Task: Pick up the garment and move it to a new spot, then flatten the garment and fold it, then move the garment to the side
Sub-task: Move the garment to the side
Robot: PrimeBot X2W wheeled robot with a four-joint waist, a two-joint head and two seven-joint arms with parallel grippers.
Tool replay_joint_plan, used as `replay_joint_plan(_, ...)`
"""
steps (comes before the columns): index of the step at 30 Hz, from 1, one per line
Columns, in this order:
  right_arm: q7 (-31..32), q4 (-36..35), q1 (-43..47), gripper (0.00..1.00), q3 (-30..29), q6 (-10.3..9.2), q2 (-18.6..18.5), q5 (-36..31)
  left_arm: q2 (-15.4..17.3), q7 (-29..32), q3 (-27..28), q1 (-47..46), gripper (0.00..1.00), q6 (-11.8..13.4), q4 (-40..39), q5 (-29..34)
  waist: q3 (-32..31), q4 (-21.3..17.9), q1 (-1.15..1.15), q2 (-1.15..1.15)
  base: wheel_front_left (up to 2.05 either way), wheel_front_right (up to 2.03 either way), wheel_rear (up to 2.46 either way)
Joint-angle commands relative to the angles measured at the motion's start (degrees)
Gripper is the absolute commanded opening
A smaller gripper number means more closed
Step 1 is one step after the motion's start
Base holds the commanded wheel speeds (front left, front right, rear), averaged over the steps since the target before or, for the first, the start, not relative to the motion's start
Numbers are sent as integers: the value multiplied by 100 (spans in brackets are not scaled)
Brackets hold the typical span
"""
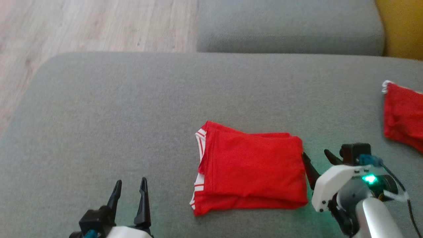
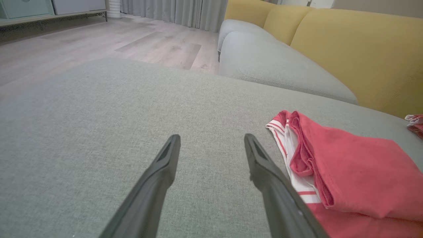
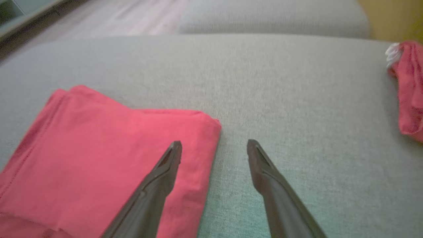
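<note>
**Both grippers released beside folded red garment**

Nearest the head camera, at lower left: left gripper (image 1: 131, 180), dark fingers pointing up the view, jaws spread wide and released, gripping nothing. Set over bare grey cushion (image 1: 115, 109), apart from the cloth, off to its left.

At lower right: right gripper (image 1: 314, 152) on a pale wrist with a green light (image 1: 369, 179) glowing. Jaws likewise spread and released. Inner finger right at the garment's right edge; seen from the right wrist, overlapping that folded edge, outer finger over plain cushion. Touching the cloth or just above it: cannot tell.

Between the two grippers, much closer to the right one: garment (image 1: 254, 172), red, folded into a rough rectangle and lying flat on the cushion. White-and-red striped trim showing along its left side, layers stacked and slightly offset there. From the left wrist, visible at the right of the fingers, trim edge toward them.

Far right on the same cushion, well apart from the garment: second red cloth (image 1: 403, 115), cut off by the frame, a bit of white at its top corner.

Beyond: farther grey cushion (image 1: 290, 26), yellow backrest (image 1: 403, 26) at upper right, wooden floor (image 1: 82, 23) at upper left.
</note>
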Motion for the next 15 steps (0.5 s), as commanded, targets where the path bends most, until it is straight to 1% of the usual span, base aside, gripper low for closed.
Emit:
replay_joint_plan(1,73,-153,-267,100,91,37,-31,4,32,-72,255,-329,100,16,-171,58,104,85,0,0,0,0,0)
replay_joint_plan(4,676,6,-458,100,61,37,-31,-21,-21,-72,286,-394,100,-2,-161,88,272,209,0,0,0,0,0)
replay_joint_plan(11,1397,309,-611,100,49,37,-31,198,-149,-72,405,-499,100,-72,-99,190,575,430,0,0,0,0,0)
replay_joint_plan(12,1452,329,-618,67,57,37,-31,237,-168,-72,422,-510,100,-85,-96,210,609,445,0,0,0,0,0)
replay_joint_plan(13,1491,339,-623,44,68,37,-31,281,-185,-72,440,-521,100,-101,-91,229,639,456,0,0,0,0,0)
replay_joint_plan(14,1512,343,-629,31,67,37,-31,337,-202,-72,459,-530,100,-116,-85,247,664,459,0,0,0,0,0)
replay_joint_plan(15,1499,319,-657,0,68,37,-31,370,-235,-72,480,-550,100,-142,-63,287,713,442,0,0,0,0,0)
